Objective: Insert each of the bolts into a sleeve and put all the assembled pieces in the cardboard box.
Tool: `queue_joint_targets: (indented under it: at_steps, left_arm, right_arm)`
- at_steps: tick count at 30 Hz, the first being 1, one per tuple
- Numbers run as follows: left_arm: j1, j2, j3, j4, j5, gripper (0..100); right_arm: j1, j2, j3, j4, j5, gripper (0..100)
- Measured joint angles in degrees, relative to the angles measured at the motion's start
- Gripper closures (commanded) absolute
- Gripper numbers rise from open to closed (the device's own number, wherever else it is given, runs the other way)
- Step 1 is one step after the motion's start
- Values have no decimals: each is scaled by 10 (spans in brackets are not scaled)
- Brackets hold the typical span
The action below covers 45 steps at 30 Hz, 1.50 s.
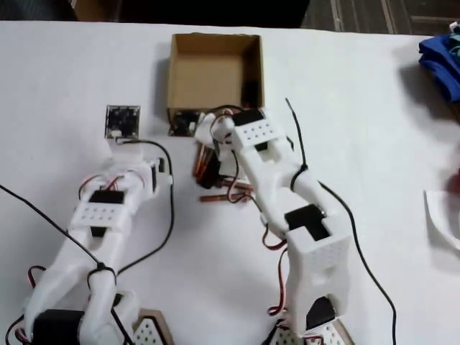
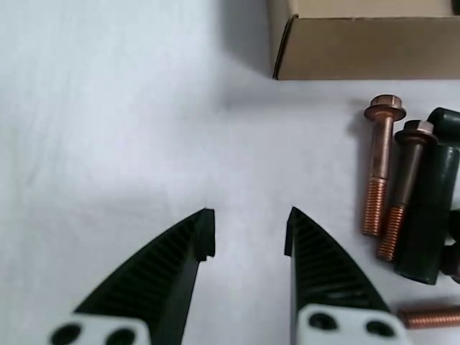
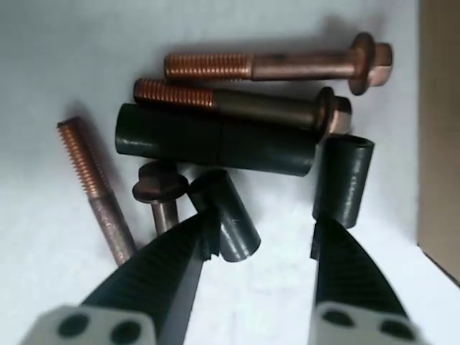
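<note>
I count 4 copper bolts (image 3: pixel 280 65) lying flat, jumbled with black sleeves (image 3: pixel 215 140), none inserted, just beside the open cardboard box (image 1: pixel 212 72).

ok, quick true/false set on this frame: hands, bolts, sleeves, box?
1. Both hands are open. True: the left hand and the right hand each show a clear gap between the fingers.
2. The left hand holds a bolt. False: it is empty, over bare table.
3. Every bolt is already in a sleeve. False: bolts lie bare beside the sleeves.
4. The bolts and sleeves by the right hand lie on the table, outside the cardboard box. True.
</note>
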Motion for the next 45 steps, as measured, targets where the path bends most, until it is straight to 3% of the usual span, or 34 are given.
queue_joint_targets:
  at_steps: [8,20,26,29,40,45]
  left_arm:
    - [1,0,0,0,0,819]
    - [1,0,0,0,0,819]
    - [1,0,0,0,0,819]
    - [0,0,0,0,0,819]
    - [1,0,0,0,0,819]
    - [1,0,0,0,0,819]
  right_arm:
    - [1,12,7,47,38,788]
    - [0,19,7,38,40,793]
    - [1,19,6,28,28,987]
    - [2,19,5,25,16,932]
    - [2,19,5,25,11,922]
    - [0,19,6,25,-25,807]
